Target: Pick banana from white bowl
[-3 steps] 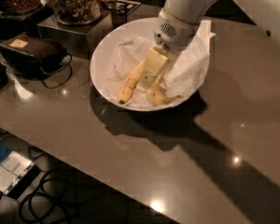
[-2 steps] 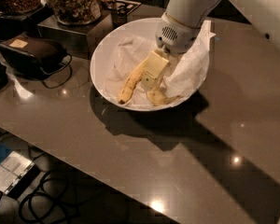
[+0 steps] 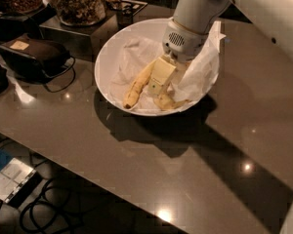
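The white bowl (image 3: 106, 57) is standing on the table (image 3: 136, 174) in the upper middle of the frame, and it is holding crumpled paper (image 3: 201, 72) and 2 bananas. The banana (image 3: 167, 103) for the task (the plumper, curved one with the thin hooked end) is lying near the lower edge of the bowl, a little right of its centre, and its upper part is hiding behind the claw. The slimmer banana (image 3: 138, 86) is lying to its left, running from the centre of the bowl toward the lower left. The 2 are very near each other, but I cannot tell if they are touching.

The claw (image 3: 157, 86) is hanging from the pale arm, which is entering from the upper right. It is sitting low inside the bowl, directly over the upper part of the curved banana. I cannot tell if the claw is open, closed or gripping the fruit, because its own body is covering that place.

I am judging that the banana is going to feel light and a little soft under a smooth skin, so hard squeezing is risking a bruise. The thick middle is looking like the best place to hold. The thin hooked end is likely to slip or snap, and the loose paper below may get pinched together with the fruit.
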Tool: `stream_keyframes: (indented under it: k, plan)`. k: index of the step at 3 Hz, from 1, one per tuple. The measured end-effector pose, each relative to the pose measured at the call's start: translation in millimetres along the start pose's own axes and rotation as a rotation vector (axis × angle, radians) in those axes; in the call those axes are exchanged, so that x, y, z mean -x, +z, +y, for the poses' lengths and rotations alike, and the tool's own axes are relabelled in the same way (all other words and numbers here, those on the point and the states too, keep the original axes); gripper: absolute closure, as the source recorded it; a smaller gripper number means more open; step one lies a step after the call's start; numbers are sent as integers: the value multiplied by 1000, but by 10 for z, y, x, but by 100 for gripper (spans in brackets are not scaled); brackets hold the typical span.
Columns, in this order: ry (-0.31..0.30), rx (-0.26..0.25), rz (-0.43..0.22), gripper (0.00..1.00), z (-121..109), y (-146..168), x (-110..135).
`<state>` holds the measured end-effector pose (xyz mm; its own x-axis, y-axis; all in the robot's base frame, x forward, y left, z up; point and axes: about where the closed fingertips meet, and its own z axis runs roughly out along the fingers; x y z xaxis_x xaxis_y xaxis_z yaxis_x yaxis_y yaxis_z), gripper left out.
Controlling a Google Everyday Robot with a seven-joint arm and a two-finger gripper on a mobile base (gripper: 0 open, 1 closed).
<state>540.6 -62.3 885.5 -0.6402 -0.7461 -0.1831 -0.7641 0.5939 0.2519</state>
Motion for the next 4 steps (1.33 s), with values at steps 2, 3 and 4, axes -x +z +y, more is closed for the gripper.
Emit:
stream_keyframes:
  k: [2,3,4]
  plan:
    - [19,13,29,35,-38,103,5]
    - [25,26,36,36,-65,149,14]
    - [29,44,35,36,-91,188,8]
